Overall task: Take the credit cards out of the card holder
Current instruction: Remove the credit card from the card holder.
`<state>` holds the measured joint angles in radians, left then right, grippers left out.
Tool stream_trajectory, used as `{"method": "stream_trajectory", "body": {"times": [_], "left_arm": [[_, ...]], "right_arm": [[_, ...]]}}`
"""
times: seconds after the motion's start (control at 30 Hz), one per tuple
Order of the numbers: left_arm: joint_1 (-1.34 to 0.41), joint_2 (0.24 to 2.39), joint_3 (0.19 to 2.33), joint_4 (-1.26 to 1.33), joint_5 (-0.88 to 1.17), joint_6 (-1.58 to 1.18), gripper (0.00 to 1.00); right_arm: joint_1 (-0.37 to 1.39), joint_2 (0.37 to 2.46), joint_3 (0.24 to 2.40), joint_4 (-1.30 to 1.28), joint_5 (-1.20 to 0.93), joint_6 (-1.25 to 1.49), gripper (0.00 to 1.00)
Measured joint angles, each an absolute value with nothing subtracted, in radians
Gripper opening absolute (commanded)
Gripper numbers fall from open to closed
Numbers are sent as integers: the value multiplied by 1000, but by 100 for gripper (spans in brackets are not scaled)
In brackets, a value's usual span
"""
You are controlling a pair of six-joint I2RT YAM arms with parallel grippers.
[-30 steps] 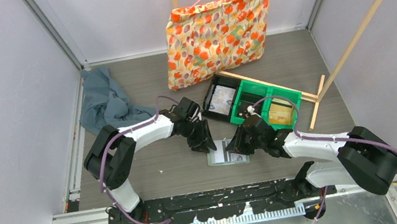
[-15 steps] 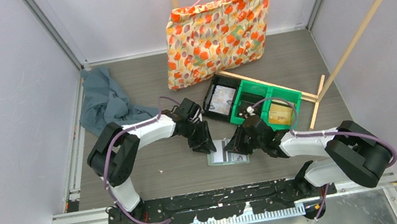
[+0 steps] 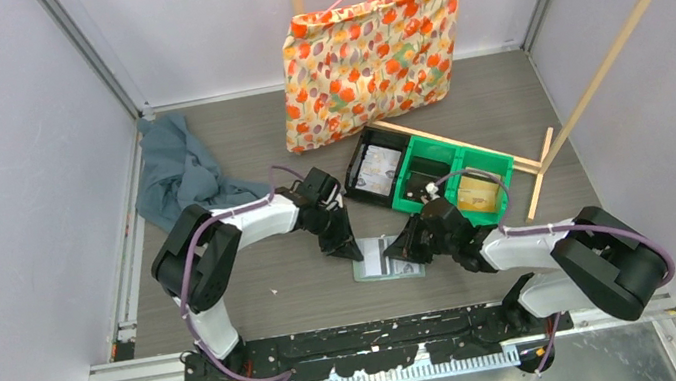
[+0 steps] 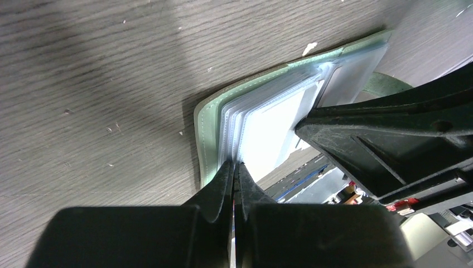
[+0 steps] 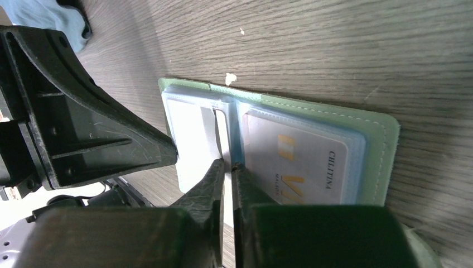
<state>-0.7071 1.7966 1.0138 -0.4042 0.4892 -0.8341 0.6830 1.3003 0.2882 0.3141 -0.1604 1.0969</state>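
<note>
The pale green card holder (image 3: pixel 404 269) lies open on the table between both arms. It also shows in the left wrist view (image 4: pixel 211 131) and the right wrist view (image 5: pixel 373 151). My left gripper (image 3: pixel 346 247) is shut, and in its wrist view (image 4: pixel 235 164) it pinches the clear pocket leaves at the holder's left edge. My right gripper (image 3: pixel 404 249) is shut at the holder's fold (image 5: pixel 227 163) on a thin grey-white credit card (image 5: pixel 209 131) that stands up from the pockets. Another card with gold lettering (image 5: pixel 304 159) lies in the right pocket.
A bright green bin (image 3: pixel 454 178) and a black tray (image 3: pixel 376 170) stand just behind the holder. A blue-grey cloth (image 3: pixel 175 174) lies at the back left. A floral cloth (image 3: pixel 374 54) hangs on a wooden rack (image 3: pixel 616 48) at the back.
Both grippers stay at the holder. The left gripper has shut and the right gripper has closed further.
</note>
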Motion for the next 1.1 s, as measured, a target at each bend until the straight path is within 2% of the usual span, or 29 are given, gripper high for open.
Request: {"method": "stream_trajectory", "body": {"times": [0.07, 1.1], "left_arm": [[-706, 1798, 1014, -403, 491, -834, 0], [-691, 1802, 1002, -376, 500, -838, 1]], "right_arm": [[677, 1300, 281, 324, -169, 1100, 1], [569, 1162, 123, 441, -256, 1102, 1]]}}
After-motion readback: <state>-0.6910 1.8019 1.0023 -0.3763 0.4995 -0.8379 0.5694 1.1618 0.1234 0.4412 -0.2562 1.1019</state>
